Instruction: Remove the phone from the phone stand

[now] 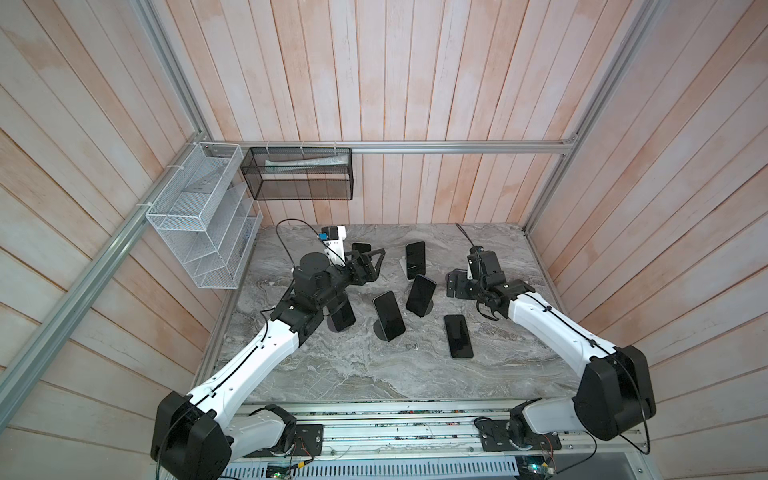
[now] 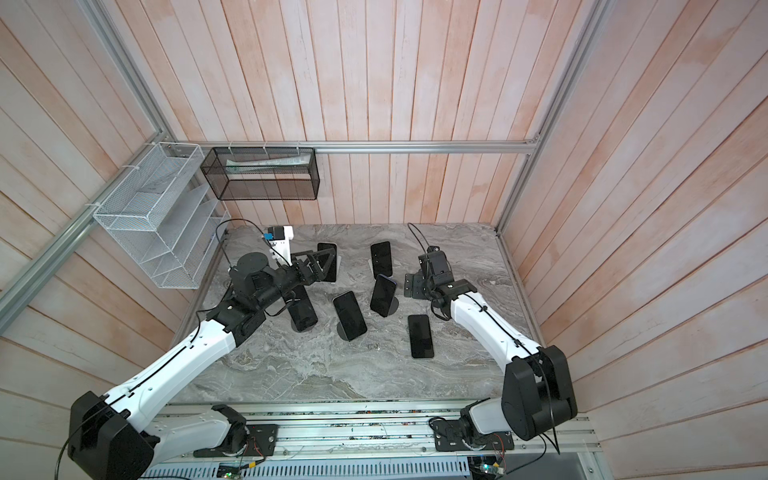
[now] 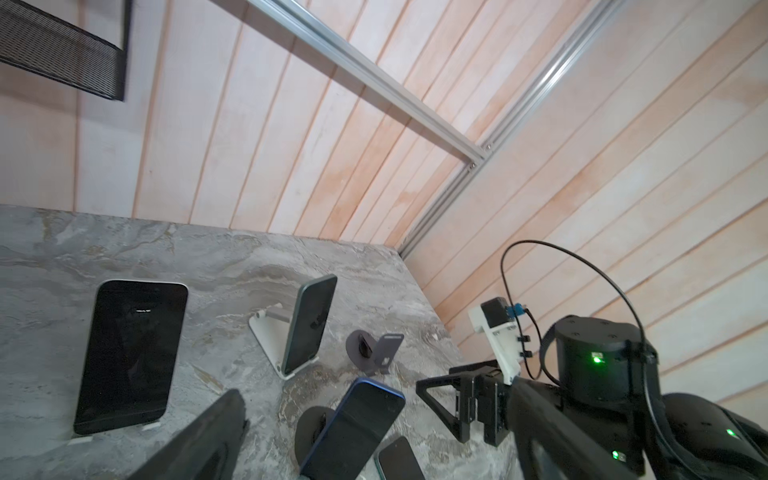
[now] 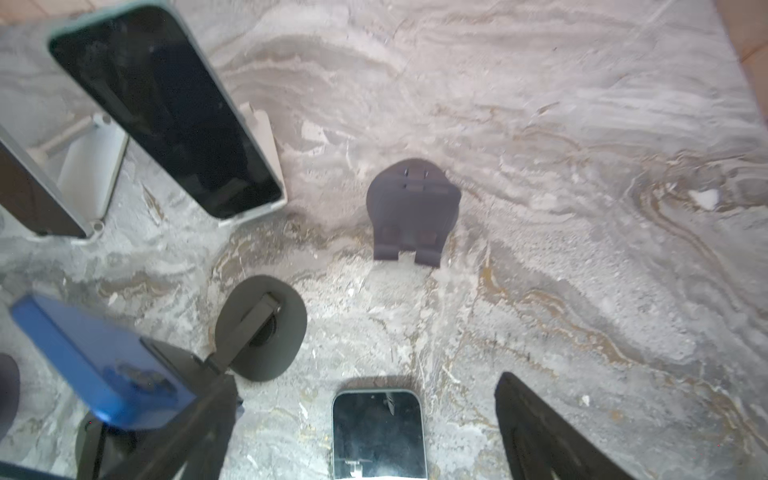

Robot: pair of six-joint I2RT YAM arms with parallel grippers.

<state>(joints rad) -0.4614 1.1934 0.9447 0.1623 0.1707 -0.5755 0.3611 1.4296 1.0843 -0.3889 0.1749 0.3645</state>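
Observation:
Several dark-screened phones lean on stands in both top views: one on a white stand (image 1: 415, 255), a blue one (image 1: 420, 295) on a round dark stand, and another (image 1: 388, 316) nearer the front. One phone (image 1: 458, 336) lies flat on the marble table (image 1: 332, 374). My right gripper (image 4: 365, 378) hangs open above the flat phone's (image 4: 378, 432) far end. Just beyond it is an empty dark phone stand (image 4: 413, 216). My left gripper (image 1: 371, 266) is open and holds nothing. It floats at the back left in front of another propped phone (image 3: 133, 353).
A further phone on a stand (image 1: 343, 320) is partly hidden under my left forearm. A white wire rack (image 1: 203, 216) and a black mesh basket (image 1: 299, 174) hang on the walls behind the table. Wood walls close in the back and both sides.

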